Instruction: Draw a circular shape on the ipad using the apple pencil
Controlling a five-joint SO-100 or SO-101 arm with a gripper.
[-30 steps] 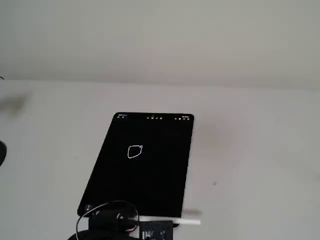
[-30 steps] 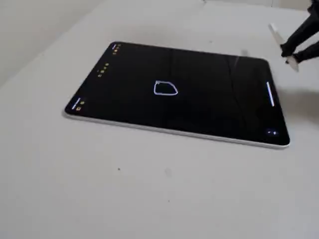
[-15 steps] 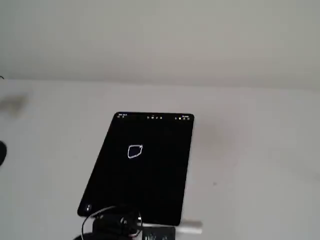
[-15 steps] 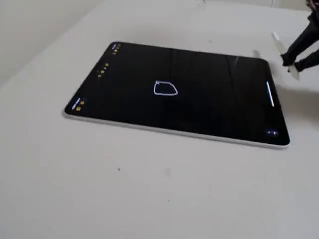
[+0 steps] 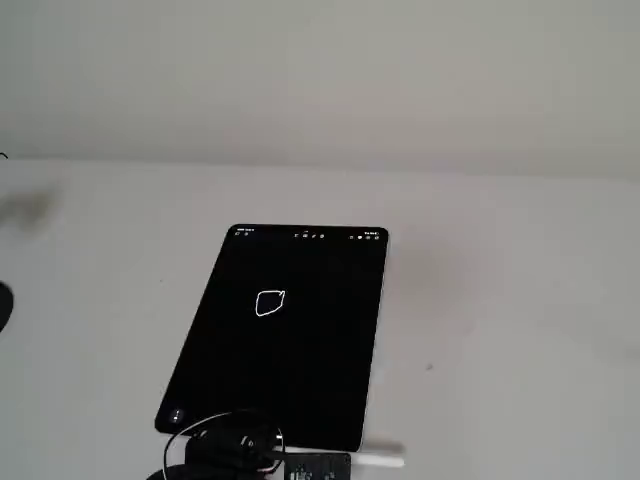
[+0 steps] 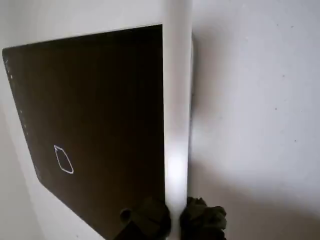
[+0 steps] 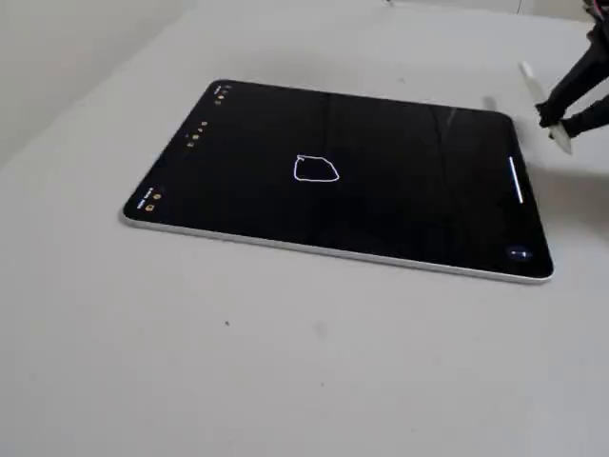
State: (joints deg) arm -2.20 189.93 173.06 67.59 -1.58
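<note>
Drawing looks finished: the circular shape [image 7: 316, 169] is glowing on the ipad [image 7: 400, 143], while the gripper [image 6: 172, 220] is squeezing the apple pencil [image 6: 177, 100] off to the side; next, holding it still.

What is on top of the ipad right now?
Only the drawn circular shape and small toolbar icons show on the ipad. The apple pencil, held in the gripper, is off beyond its short edge, not on the screen.
</note>
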